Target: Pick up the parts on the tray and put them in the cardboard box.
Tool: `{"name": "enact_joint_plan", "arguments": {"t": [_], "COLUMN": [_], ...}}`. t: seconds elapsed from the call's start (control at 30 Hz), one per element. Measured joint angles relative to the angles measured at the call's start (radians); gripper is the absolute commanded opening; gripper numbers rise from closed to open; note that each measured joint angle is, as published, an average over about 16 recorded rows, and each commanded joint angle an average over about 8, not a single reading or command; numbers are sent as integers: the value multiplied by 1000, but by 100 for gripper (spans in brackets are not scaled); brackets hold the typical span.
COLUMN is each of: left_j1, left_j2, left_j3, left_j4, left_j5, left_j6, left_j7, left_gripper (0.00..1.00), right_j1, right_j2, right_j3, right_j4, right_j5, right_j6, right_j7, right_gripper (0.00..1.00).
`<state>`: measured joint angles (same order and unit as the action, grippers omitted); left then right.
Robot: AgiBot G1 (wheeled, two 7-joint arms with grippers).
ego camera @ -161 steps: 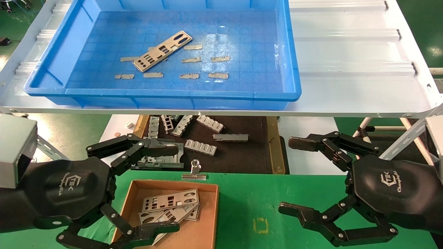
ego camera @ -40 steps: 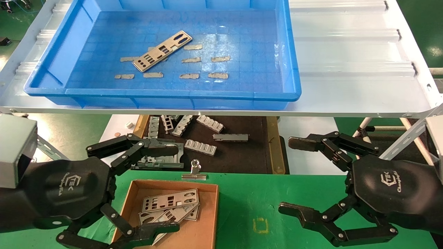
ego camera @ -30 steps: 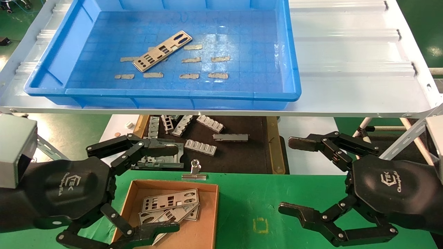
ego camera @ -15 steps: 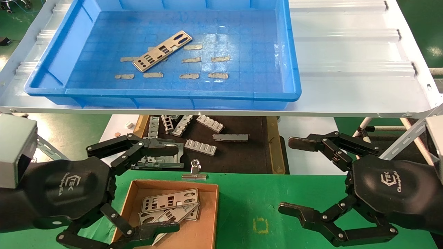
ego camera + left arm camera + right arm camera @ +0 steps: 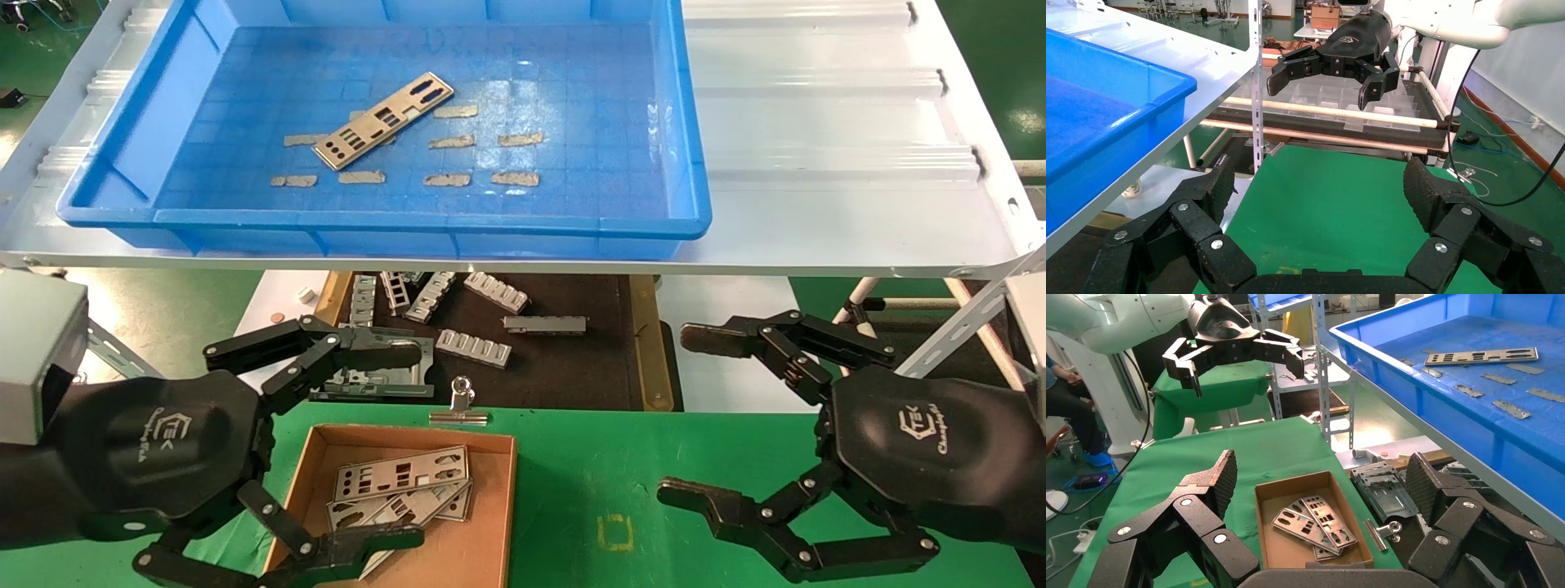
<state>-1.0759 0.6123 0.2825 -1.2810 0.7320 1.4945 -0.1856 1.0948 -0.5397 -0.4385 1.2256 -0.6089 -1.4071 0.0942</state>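
At the lower left of the head view, the left gripper [image 5: 339, 445] hangs with its jaws spread wide and empty, partly over the near left edge of the cardboard box [image 5: 490, 523], where several parts [image 5: 400, 486] already lie stacked flat. Up and slightly right of that gripper, in the upper left of the frame, the tray [image 5: 376, 224] sits on the white shelf [image 5: 817, 196], and one last part [image 5: 382, 121] rests on its grid floor among small beige tape strips [image 5: 445, 180]. That plate lies diagonally, its long axis running from lower left to upper right in the head view, with one end over a tape strip. At the lower right, well apart from the plate, the right gripper [image 5: 719, 425] hovers above the green mat [image 5: 621, 465], jaws likewise apart and holding nothing. Judging by this layout, the left gripper is the nearer one: the plate lies farther away and higher than the jaws, beyond the tray's near rim, so the reach would go up and over that rim, with the jaws turned to close across the plate's narrow width.
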Motion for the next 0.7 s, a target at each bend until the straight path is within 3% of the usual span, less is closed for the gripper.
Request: {"name": "enact_joint_plan", "arguments": {"t": [0.7], "left_j1": [0], "left_j2": [0], "left_j3": [0], "left_j4": [0], "left_j5": [0], "left_j6": [0], "left_j7": [0], "left_gripper": [100], "right_j1": [0], "right_j2": [0], "right_j3": [0], "right_j4": [0], "right_j5": [0], "right_j6": [0], "right_j7": [0], "right_gripper": [100]}}
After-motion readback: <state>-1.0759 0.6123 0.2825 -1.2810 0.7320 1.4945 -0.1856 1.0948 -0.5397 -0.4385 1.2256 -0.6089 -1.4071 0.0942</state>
